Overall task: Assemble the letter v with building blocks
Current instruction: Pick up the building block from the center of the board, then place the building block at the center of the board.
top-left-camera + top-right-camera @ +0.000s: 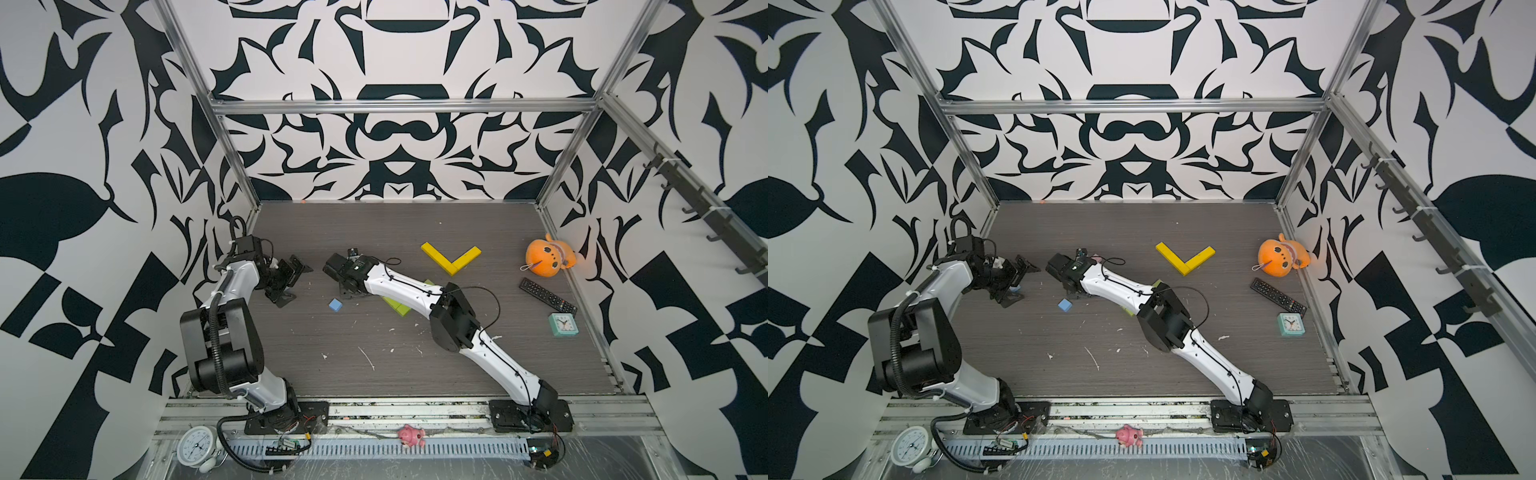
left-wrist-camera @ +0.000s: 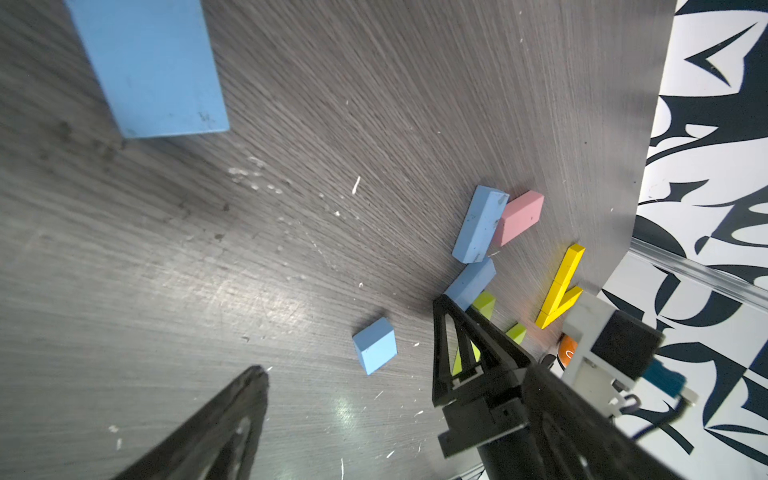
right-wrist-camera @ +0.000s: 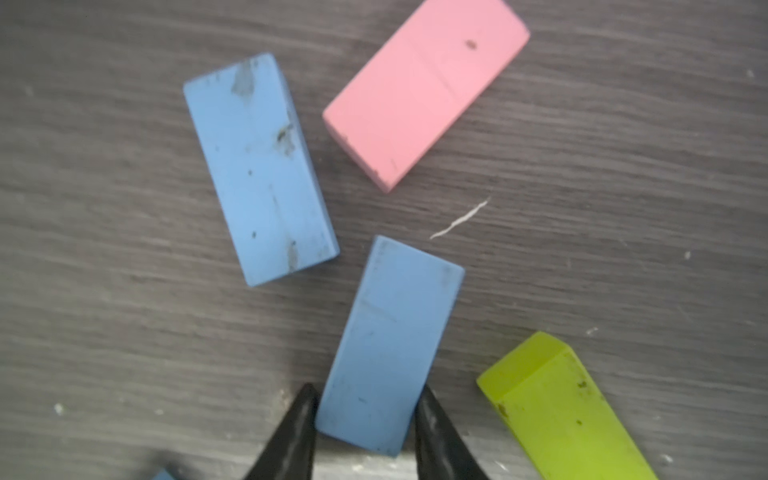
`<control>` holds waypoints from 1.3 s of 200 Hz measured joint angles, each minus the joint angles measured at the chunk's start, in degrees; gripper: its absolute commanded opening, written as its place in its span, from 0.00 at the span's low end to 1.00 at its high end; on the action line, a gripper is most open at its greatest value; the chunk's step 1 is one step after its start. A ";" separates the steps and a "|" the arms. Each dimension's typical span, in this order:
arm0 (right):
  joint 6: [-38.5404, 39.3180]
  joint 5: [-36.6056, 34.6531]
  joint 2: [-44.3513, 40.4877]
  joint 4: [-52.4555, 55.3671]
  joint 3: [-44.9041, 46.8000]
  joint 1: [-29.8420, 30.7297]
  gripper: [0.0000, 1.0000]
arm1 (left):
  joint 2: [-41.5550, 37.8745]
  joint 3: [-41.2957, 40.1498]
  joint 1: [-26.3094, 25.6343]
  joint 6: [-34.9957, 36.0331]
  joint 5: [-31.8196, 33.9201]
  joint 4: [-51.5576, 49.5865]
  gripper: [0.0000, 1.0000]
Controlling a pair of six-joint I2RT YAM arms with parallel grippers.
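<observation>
Yellow building blocks point(image 1: 451, 259) point(image 1: 1185, 259) lie in a V shape right of the table's centre in both top views. My right gripper point(image 3: 368, 395) point(image 1: 352, 293) is shut on the end of a light blue block point(image 3: 390, 345), one fingertip against each long side. Another light blue block point(image 3: 259, 166), a pink block point(image 3: 424, 91) and a lime green block point(image 3: 561, 407) lie close by. A small blue cube point(image 1: 335, 305) point(image 2: 374, 345) sits between the arms. My left gripper point(image 2: 350, 333) point(image 1: 297, 282) hangs open and empty at the left. A large blue block point(image 2: 153, 66) lies near it.
An orange plush toy point(image 1: 548, 257), a black remote point(image 1: 547, 296) and a teal clock point(image 1: 563, 325) lie along the right wall. More lime green blocks point(image 1: 395, 307) are partly hidden under my right arm. A white clock point(image 1: 195, 446) and a pink toy point(image 1: 411, 434) sit on the front rail.
</observation>
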State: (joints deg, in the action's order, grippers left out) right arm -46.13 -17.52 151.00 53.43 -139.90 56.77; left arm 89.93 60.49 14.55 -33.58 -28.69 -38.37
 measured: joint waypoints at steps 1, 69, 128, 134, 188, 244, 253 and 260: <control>0.00 -0.04 0.04 0.00 -0.02 -0.02 0.29 | 0.00 0.02 0.00 -0.02 -0.02 0.00 1.00; 6.10 0.83 -3.78 -2.58 6.27 0.44 0.16 | -0.09 9.38 0.79 -0.61 2.32 -1.99 1.00; 15.10 10.29 -7.85 -4.96 6.73 2.64 0.16 | -0.74 8.79 4.98 -0.63 4.33 -2.69 0.99; 15.61 11.13 -7.50 -5.07 5.64 3.13 0.17 | -1.03 7.96 5.62 -0.68 4.28 -2.82 1.00; 18.16 17.92 -0.20 -6.62 -6.08 7.65 0.18 | -1.90 2.38 11.74 -0.46 7.50 -3.23 0.99; 18.97 19.45 4.33 -7.91 -7.52 8.09 0.34 | -3.76 0.63 12.50 -0.61 7.98 -3.56 1.00; 19.26 19.50 4.55 -7.63 -8.24 7.89 0.37 | -3.98 0.28 12.50 -0.81 7.87 -3.19 0.99; 19.39 19.52 4.81 -7.48 -9.09 7.80 0.42 | -4.24 -0.20 12.48 -0.98 7.67 -2.97 0.98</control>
State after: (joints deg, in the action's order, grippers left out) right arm -26.74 2.00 155.81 45.95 -148.99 64.58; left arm 85.69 60.29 27.03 -34.57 -21.02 -41.34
